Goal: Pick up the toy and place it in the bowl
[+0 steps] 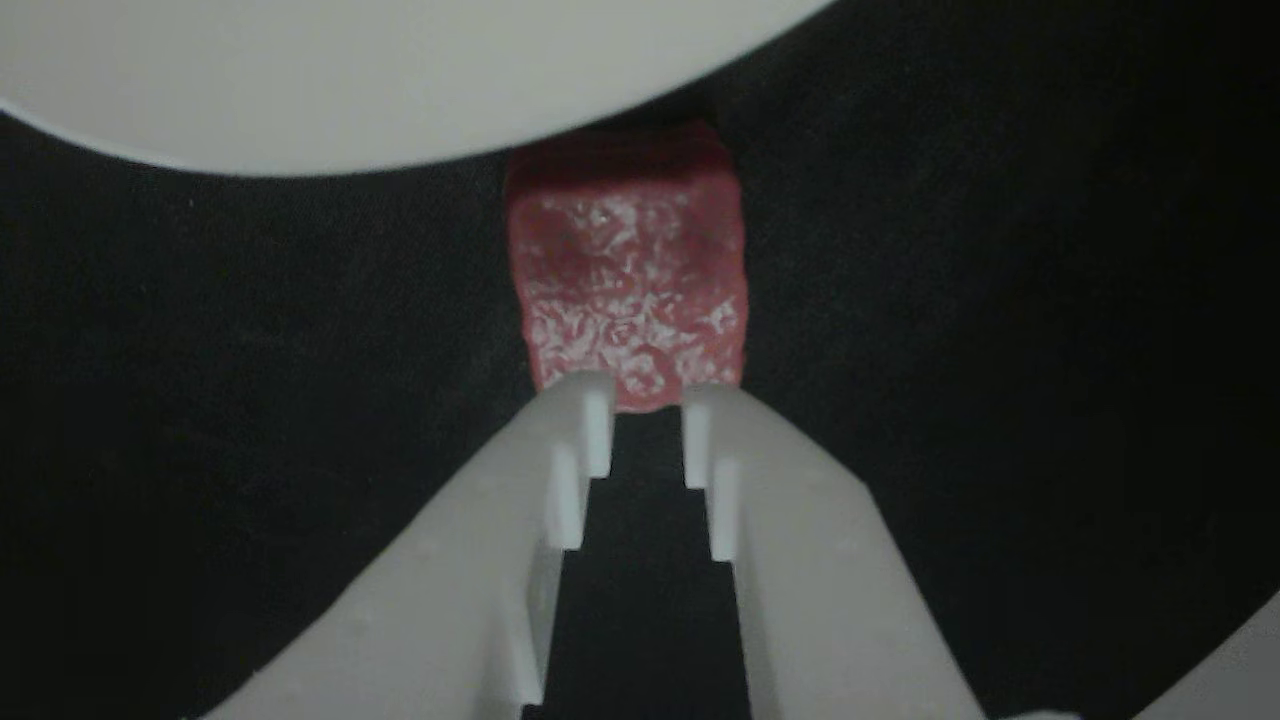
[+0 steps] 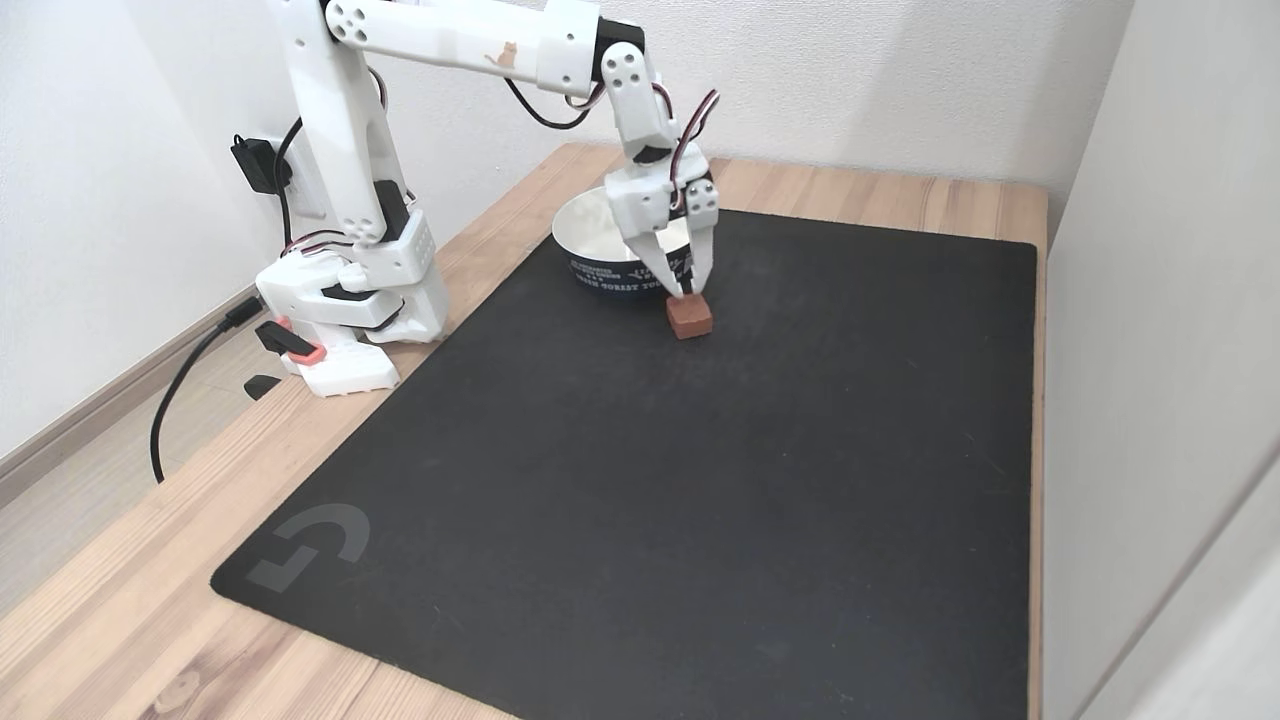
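toy: 1, a dark-red cube (image 2: 689,315), also in the other view (image 1: 628,290)
bowl: 1 (image 2: 592,235), its rim in the other view (image 1: 350,90)
arm: 1, white (image 2: 450,40)
gripper: 1 (image 2: 684,290), with 2 fingers (image 1: 575,440)
mat: 1, black (image 2: 650,480)
table: 1, wood (image 2: 120,590)
wall plug: 1, black (image 2: 252,162)

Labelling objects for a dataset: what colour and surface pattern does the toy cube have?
Dark red, rough and speckled with white, clearest on the toy in the other view.
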{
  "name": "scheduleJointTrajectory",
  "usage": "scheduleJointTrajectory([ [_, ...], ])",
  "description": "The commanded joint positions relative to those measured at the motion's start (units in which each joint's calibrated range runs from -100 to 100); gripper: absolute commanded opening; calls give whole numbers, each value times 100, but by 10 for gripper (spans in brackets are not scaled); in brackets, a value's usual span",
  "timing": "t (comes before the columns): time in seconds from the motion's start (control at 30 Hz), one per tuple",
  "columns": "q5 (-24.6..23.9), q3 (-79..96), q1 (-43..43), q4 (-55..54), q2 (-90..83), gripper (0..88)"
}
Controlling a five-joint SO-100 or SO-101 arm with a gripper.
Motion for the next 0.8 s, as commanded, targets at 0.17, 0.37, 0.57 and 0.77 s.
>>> scheduleJointTrajectory([
  [0.17, 25, -242, 47, 23, -20, 31],
  [0.37, 62, -242, 55, 23, -20, 186],
  [0.57, 72, -251, 47, 421, -29, 346],
  [0.77, 56, -251, 47, 463, -29, 346],
])
